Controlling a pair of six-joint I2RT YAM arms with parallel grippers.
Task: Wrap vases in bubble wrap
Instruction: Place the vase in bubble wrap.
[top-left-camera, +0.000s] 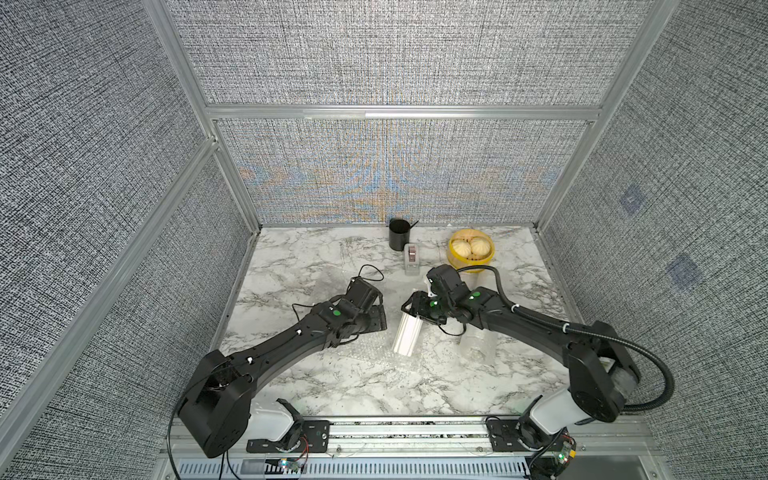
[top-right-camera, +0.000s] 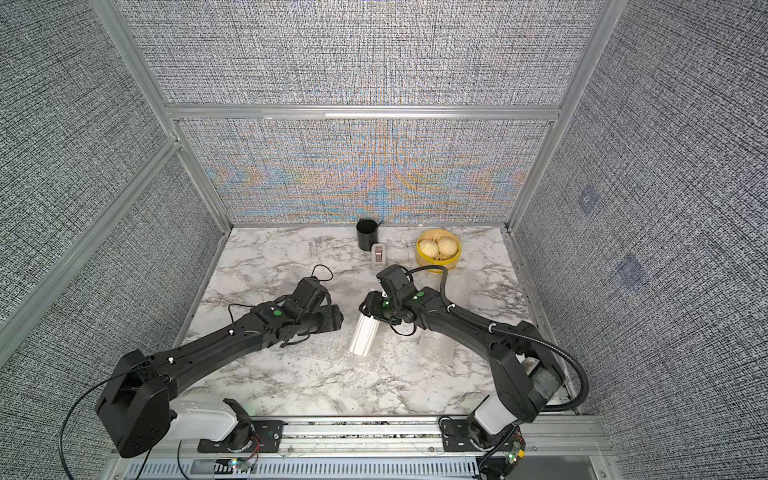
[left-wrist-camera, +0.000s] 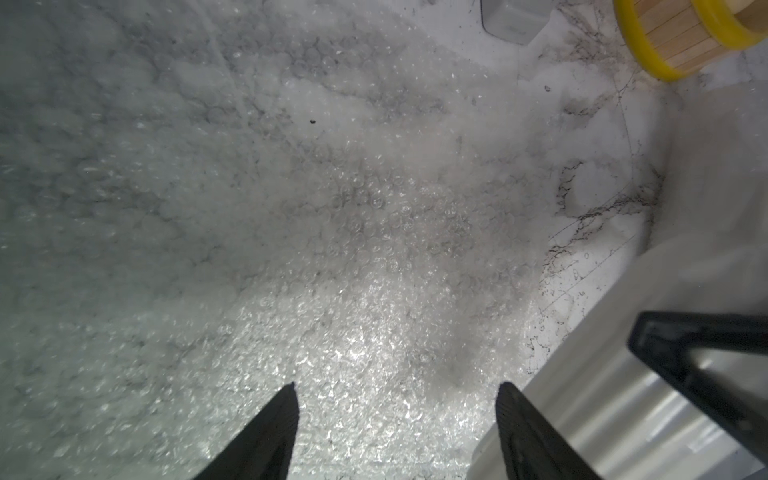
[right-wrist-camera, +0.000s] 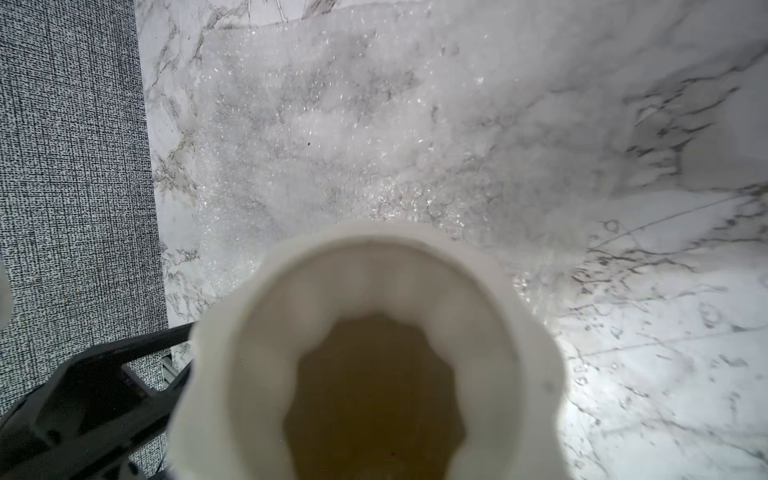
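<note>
In the middle of the surface (top-left-camera: 332, 390): bubble wrap (top-left-camera: 365, 353) lying flat, kinda hard to spot on the marble.
Tall vase (top-left-camera: 406, 334): tilted, rim up at the right end effector, base down over the wrap; can't tell if it's touching.
Right end effector (top-left-camera: 417, 308): clamped on the vase's rim.
Left end effector (left-wrist-camera: 397, 386): fingers spread, nothing between them, low over the wrap, just beside the vase's body.
Back edge: black cup (top-left-camera: 398, 235) and yellow basket (top-left-camera: 469, 266), well apart from all that.

Robotics lab cell: marble-patterned bench (top-left-camera: 316, 386) walled by grey fabric panels (top-left-camera: 395, 54) in aluminium framing (top-left-camera: 399, 112), arm bases (top-left-camera: 270, 422) bolted along front edge.
</note>
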